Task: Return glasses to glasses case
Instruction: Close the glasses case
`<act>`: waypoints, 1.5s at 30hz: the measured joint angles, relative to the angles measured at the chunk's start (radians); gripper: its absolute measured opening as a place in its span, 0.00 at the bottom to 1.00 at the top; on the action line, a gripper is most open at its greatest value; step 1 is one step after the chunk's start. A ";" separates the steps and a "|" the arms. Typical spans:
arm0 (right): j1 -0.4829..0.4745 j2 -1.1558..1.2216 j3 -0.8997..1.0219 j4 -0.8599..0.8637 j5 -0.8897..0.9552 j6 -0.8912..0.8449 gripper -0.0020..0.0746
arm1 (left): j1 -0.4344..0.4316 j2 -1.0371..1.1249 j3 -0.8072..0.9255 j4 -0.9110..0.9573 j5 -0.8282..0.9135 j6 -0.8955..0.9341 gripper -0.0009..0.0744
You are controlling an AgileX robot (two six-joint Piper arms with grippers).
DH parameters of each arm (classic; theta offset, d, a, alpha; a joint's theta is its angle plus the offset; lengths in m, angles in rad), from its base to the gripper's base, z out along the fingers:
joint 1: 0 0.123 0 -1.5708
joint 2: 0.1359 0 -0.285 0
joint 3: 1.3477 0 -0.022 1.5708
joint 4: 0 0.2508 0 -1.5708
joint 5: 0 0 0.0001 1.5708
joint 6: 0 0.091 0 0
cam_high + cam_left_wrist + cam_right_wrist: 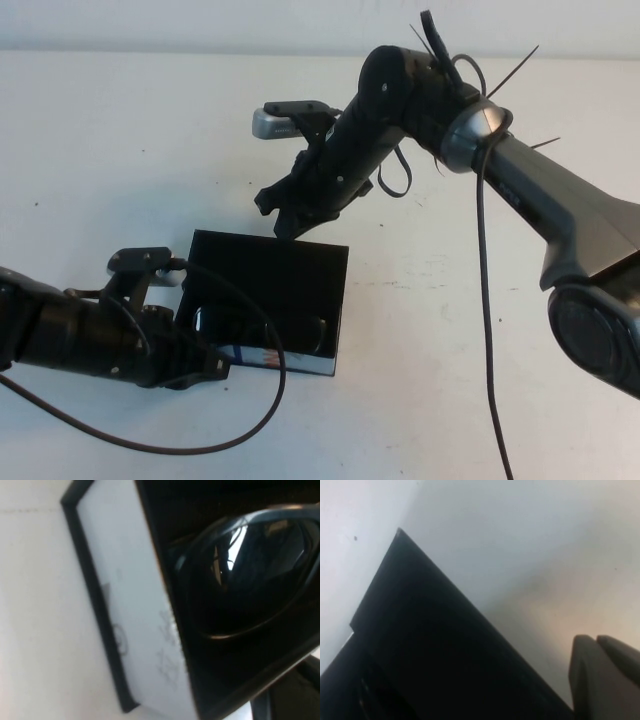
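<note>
The black rectangular glasses case [268, 300] lies open on the white surface [420, 380], its hinged flap lid folded back flat toward the far side and its white front edge with blue and orange print facing the robot. Inside it rest the black thick-framed plastic glasses [262, 335], lying within the dark lining close behind the printed edge; the left wrist view shows one rectangular, faintly reflective lens [250, 575] and its frame sitting in the compartment just past the white edge.

The left hand [195, 368] is low on the surface at the near left corner of the case, touching or almost touching that corner; whether its fingers are spread or pressed together cannot be told, since the dark arm and case blend there.

The right hand [278, 212] hangs above the far edge of the open lid, pointing down toward it, apart from the case. In the right wrist view its two fingertips [600, 670] appear pressed together, holding nothing.
</note>
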State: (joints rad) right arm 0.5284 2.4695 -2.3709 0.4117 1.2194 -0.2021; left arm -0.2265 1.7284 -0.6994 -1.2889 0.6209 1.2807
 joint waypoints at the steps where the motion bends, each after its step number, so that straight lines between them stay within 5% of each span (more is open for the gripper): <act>1: 0.000 0.002 0.000 0.006 0.000 0.000 0.01 | 0.000 0.000 0.000 0.000 0.000 0.000 0.01; 12: -0.001 -0.023 0.015 0.085 -0.004 0.000 0.01 | 0.000 0.000 0.000 0.000 0.001 0.000 0.01; 25: 0.070 -0.156 0.249 0.116 0.005 -0.047 0.01 | 0.000 0.000 0.000 0.000 -0.008 -0.013 0.01; 38: 0.123 -0.163 0.266 0.112 0.005 -0.047 0.01 | 0.000 -0.320 -0.002 0.579 0.042 -0.596 0.01; 45: 0.123 -0.171 0.361 0.125 -0.001 -0.048 0.01 | 0.000 -0.617 -0.001 0.726 0.102 -0.765 0.01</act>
State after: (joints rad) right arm 0.6511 2.2984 -2.0094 0.5363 1.2189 -0.2500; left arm -0.2265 1.1112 -0.6999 -0.5627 0.7226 0.5159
